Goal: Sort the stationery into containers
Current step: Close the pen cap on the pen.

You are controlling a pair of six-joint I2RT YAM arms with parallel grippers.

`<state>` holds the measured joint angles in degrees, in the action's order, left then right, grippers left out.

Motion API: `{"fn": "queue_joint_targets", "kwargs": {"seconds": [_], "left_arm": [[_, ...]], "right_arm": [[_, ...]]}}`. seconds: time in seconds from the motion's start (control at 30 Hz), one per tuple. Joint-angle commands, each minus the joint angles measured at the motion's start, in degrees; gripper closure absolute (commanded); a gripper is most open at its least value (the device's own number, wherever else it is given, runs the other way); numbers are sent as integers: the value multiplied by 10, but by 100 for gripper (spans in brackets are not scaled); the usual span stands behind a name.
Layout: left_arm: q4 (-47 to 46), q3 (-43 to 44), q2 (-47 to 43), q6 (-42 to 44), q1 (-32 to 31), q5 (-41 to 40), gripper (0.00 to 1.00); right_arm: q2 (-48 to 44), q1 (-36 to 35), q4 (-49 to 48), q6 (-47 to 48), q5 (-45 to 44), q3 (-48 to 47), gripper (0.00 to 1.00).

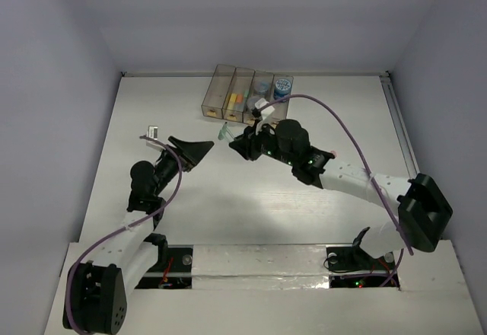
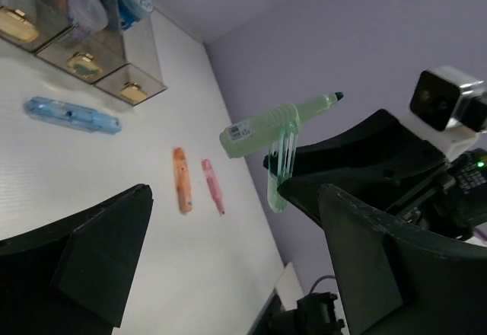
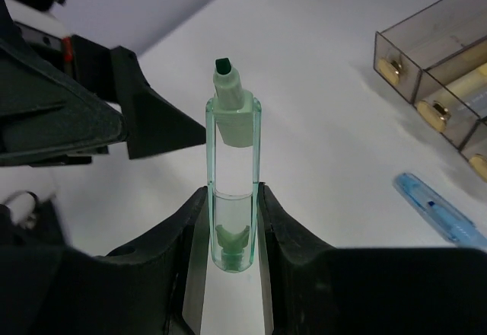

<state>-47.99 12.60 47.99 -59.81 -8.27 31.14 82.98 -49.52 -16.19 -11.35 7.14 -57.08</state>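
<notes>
**Figure. Sorting in progress: one marker lifted, three left on the table.**

The right gripper (image 3: 232, 199) is clamped on the clear green piece that sticks out sideways from the green marker (image 3: 230, 118). The marker is raised off the table (image 1: 152, 99), just short of the containers (image 1: 215, 90), which stand in a row at the middle of the far edge. The left gripper (image 1: 192, 146) sits close beside it with its jaws wide apart and nothing between them.

A blue marker (image 2: 72, 114), an orange marker (image 2: 181, 179) and a pink marker (image 2: 213, 186) lie loose on the table in front of the bins. A blue roll (image 1: 282, 85) sits in the bin nearest the right edge.

The step in hand appears to be the carry of the green marker to its bin. The next move likely calls for swinging it toward the far edge, turning its length along the narrow bin, and lowering it before release.

*Writing:* the marker's barrel carries a small white printed label (image 2: 242, 132), too fine to read. The yellow tags on the bin ends show no legible text.
</notes>
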Motion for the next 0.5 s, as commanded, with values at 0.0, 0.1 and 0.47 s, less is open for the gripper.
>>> {"fn": "queue_joint_targets", "kwargs": {"seconds": [0.0, 0.1, 0.47], "left_arm": [[-121, 1, 8, -65, -3, -12, 11], [-201, -10, 32, -114, -3, -8, 11], [-337, -18, 102, -189, -19, 0, 12]], "right_arm": [[-25, 0, -121, -126, -5, 23, 92], [-25, 0, -195, -202, 3, 50, 93], [30, 0, -299, -316, 51, 54, 93]]}}
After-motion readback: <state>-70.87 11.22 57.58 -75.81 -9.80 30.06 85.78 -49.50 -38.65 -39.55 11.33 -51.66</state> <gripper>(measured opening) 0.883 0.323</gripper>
